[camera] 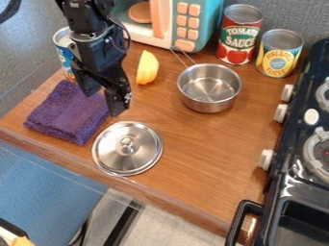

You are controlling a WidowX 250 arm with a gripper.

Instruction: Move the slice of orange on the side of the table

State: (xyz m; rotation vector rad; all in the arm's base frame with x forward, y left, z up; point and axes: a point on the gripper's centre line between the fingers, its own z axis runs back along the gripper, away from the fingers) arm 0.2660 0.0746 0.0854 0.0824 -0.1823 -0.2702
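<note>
The black gripper hangs over the right part of the folded purple cloth, left of the table's middle. Its fingers stand apart, and nothing shows between them. A yellow-orange slice stands on the wooden table, to the right of the arm and in front of the toy microwave. The slice is up and to the right of the gripper, apart from it.
Purple cloth lies under the gripper, with a metal lid in front. A small saucepan stands right of the slice. Behind are a microwave, a red can and a yellow can. A stove borders the right.
</note>
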